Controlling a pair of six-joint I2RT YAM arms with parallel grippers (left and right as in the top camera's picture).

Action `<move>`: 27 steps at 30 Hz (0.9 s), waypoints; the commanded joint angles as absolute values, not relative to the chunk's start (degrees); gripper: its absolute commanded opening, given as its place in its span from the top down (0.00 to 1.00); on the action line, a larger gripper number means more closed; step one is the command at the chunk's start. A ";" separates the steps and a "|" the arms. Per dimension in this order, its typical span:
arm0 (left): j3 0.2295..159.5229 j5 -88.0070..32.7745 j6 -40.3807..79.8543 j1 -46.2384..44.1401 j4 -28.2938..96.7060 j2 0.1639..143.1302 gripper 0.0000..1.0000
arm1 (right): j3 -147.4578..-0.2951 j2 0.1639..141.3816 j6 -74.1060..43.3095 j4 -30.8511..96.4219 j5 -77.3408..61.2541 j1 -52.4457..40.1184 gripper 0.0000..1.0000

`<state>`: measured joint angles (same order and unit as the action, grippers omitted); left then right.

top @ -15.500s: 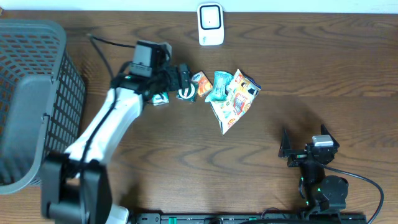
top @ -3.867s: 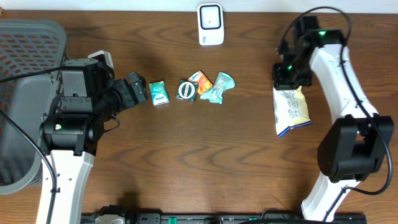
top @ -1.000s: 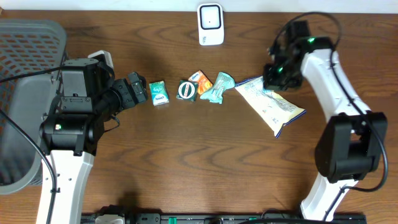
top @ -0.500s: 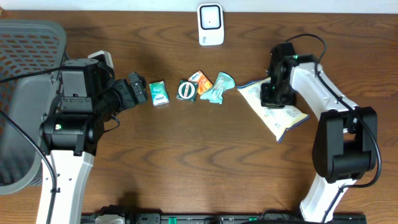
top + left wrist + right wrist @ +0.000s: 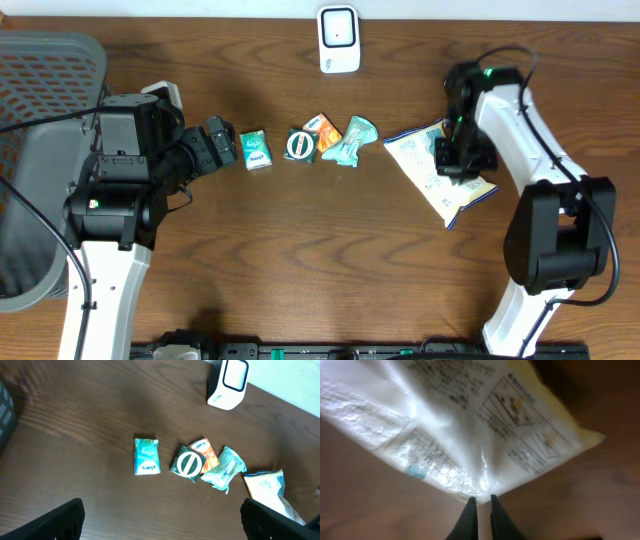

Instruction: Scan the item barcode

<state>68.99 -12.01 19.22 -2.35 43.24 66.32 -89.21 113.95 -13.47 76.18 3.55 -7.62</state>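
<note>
Though its print blurs, snack bag (image 5: 470, 425) — right tool (image 5: 480, 502) pinching.

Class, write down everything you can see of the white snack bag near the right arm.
The snack bag is glossy, crinkled white plastic film, back side up: small black print, boxed panels, a blue edge at its lower end. It lies on the wooden table, slanting diagonally, just right of the small packets. The right gripper, jaws nearly together, pinches its edge.
</note>
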 commanded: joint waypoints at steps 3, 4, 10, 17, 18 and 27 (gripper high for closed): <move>69.87 -11.68 18.24 -2.15 43.27 66.28 0.02 | -75.48 113.91 -16.32 62.33 3.90 -7.44 0.99; 69.87 -11.68 18.24 -2.15 43.27 66.28 0.02 | -74.72 113.91 -16.32 61.58 3.14 -7.51 0.99; 69.87 -11.68 18.24 -2.15 43.27 66.28 0.02 | -81.12 113.82 -16.27 65.08 2.42 -7.49 0.99; 69.87 -11.68 18.24 -2.15 43.27 66.28 0.03 | -96.23 113.82 -15.62 68.38 2.42 -7.51 0.98; 69.87 -11.68 18.24 -2.15 43.27 66.28 0.02 | -97.08 113.82 -15.62 67.40 2.39 -7.55 0.98; 69.87 -11.68 18.24 -2.15 43.27 66.28 0.02 | -93.84 114.76 -15.64 59.20 -2.57 -7.86 0.99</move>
<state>68.99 -12.03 19.22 -2.35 43.24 66.32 -96.33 114.06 -15.33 61.56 0.25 -7.42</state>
